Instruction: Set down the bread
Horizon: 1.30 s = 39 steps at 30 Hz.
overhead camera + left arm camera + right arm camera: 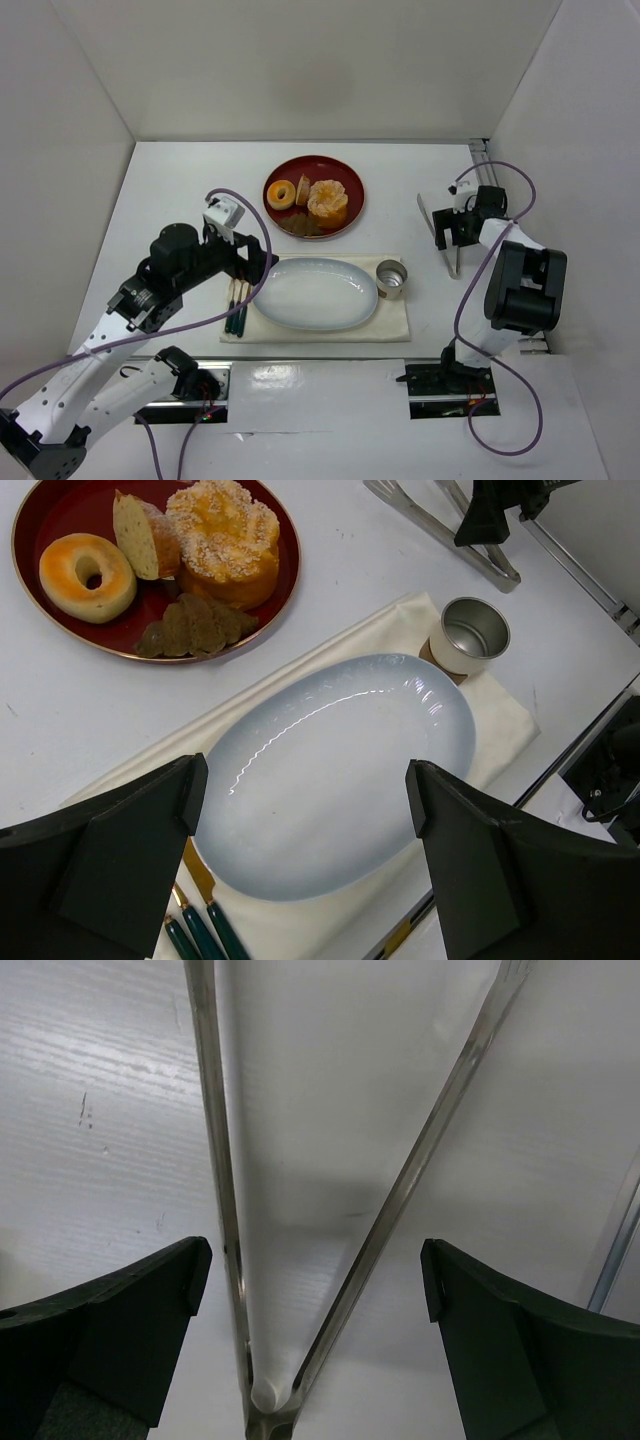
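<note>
Beyond the plate [318, 293], top view: bread [281, 193] in the red dish [300, 165], on its left side; left gripper [262, 268] at the plate's left end; right gripper [450, 235] well right of the plate, over tongs [452, 262].
Left wrist: left gripper [305, 780] spread wide above the plate [340, 720]; bread [87, 576] beyond it.
Right wrist: right gripper [315, 1260] spread wide, astride the tongs [222, 1210], gripping nothing.

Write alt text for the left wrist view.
The left gripper, open, hovers over a pale blue oval plate on a cream cloth. Beyond it, a red dish holds the ring-shaped bread beside a slice, a lumpy orange mound and dark pieces; a small metal cup stands at the plate's right.
</note>
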Motion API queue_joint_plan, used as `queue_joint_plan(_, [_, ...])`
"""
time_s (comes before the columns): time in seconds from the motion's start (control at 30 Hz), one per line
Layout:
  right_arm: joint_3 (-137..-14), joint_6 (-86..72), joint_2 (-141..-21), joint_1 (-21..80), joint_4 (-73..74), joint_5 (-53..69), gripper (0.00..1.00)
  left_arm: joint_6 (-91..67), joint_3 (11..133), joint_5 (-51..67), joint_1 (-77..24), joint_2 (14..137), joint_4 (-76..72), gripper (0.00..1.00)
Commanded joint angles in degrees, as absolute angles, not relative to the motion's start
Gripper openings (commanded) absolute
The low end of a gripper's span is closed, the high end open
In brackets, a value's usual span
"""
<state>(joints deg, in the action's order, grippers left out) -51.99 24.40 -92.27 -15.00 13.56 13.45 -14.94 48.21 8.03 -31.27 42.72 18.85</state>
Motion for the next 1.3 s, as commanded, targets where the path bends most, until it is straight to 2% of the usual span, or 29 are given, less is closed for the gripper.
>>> queue_joint_plan(0.0, [-54.8,25.0,-93.9,-15.2,10.0,12.6,1.0,-14.5,48.3,9.5,-31.5,41.3,16.7,1.0])
queue_joint_plan(0.43, [-54.8,25.6,-97.3,-15.2,10.0,13.1,0.97,-14.5,48.3,9.5,-31.5,41.3,16.7,1.0])
queue_joint_plan(0.67, [-55.8,25.6,-99.6,-14.6,11.2,13.6,0.92,-14.5,48.3,9.5,-31.5,41.3,16.7,1.0])
queue_joint_plan(0.77, [-55.8,25.6,-99.6,-14.6,11.2,13.6,0.87,-14.5,48.3,9.5,-31.5,41.3,16.7,1.0])
queue_joint_plan(0.97, [-55.2,25.6,-99.1,-14.6,11.2,13.6,0.65,-14.5,48.3,9.0,-31.5,41.3,16.7,1.0])
queue_joint_plan(1.27, [-54.7,25.6,-88.1,-14.6,13.2,15.7,0.6,-14.5,48.3,8.4,-31.5,41.3,16.7,1.0])
